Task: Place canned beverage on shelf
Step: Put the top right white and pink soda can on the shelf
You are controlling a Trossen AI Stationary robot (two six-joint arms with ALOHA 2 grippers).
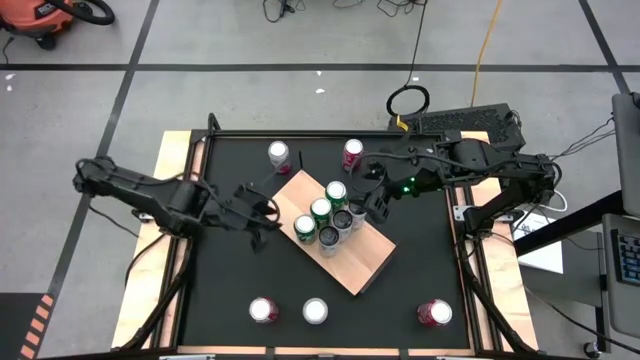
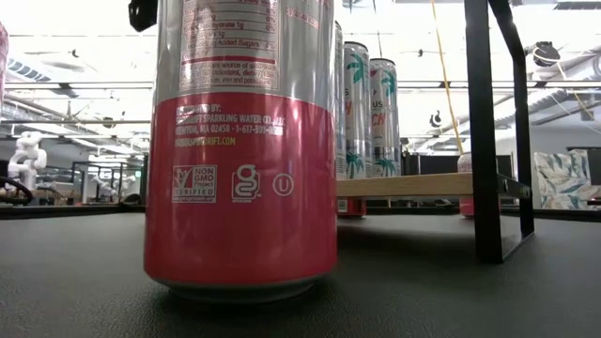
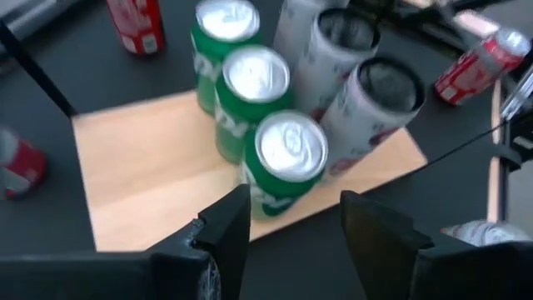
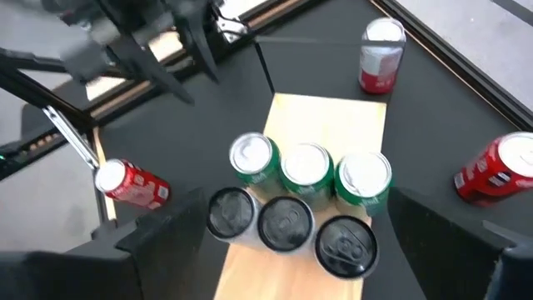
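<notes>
Fingers [image 3: 225,237] apart – shelf [image 3: 150,179] partly hidden

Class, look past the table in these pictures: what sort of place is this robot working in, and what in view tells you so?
Probably a robotics lab or workshop. A bare concrete floor marked with dark lines, loose cables trailing across it, and an orange shop vacuum in the corner. The low view shows open ceiling beams.

a red can [image 2: 240,150] filled the low view, top cut off, hiding much of the shelf [image 2: 413,185] and cans behind.
</notes>
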